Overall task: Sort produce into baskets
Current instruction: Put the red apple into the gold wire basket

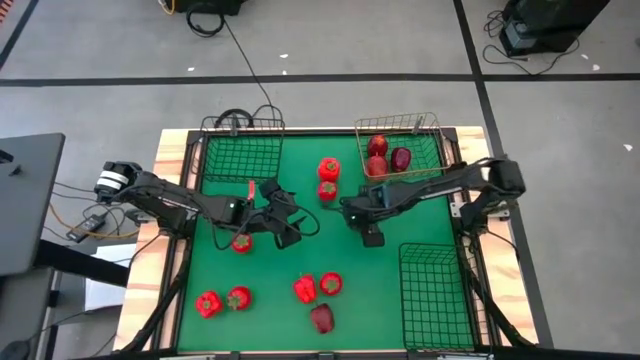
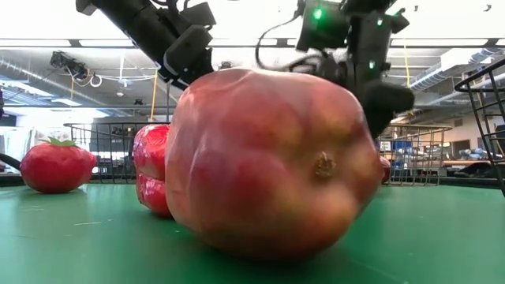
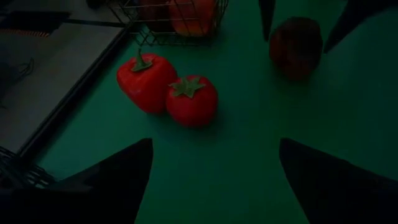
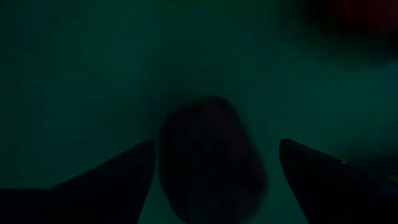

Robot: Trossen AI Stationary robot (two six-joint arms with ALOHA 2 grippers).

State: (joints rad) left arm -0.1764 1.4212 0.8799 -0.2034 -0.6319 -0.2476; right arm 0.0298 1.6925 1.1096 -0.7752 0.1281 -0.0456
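On your left, the left hand [image 1: 285, 228] hovers over the middle of the green desk [image 1: 400, 225], its fingers [image 3: 112, 180] spread wide with nothing between them. Just beside it lies a tomato [image 1: 242, 242], and nearer the front left corner sit a pepper [image 1: 208, 304] and another tomato [image 1: 238, 297], touching. The squarish black basket [image 1: 240, 155] at the back left looks to hold nothing.

In the middle, a pepper-and-tomato pair [image 1: 328, 178] stands at the back; the left wrist view looks straight at it. Toward the front are another pepper [image 1: 305, 289], a tomato [image 1: 330, 283] and a dark apple [image 1: 322, 318], which fills the low view.

Further right, the right hand [image 1: 368, 228] hangs low over the desk with its fingers [image 4: 106, 180] parted. A dark rounded item [image 4: 208, 155] sits between them in its wrist view, but you cannot tell whether they touch it. The gold basket [image 1: 428, 125] at the back right already holds several dark red pieces [image 1: 385, 155]; the longer black basket [image 1: 435, 295] sits at the front right.

Expect these pieces to be light, firm and smooth-skinned, so they may roll or slip. Take each across its widest part, jaws low on the sides, clear of the stem; separate touching pairs before closing.
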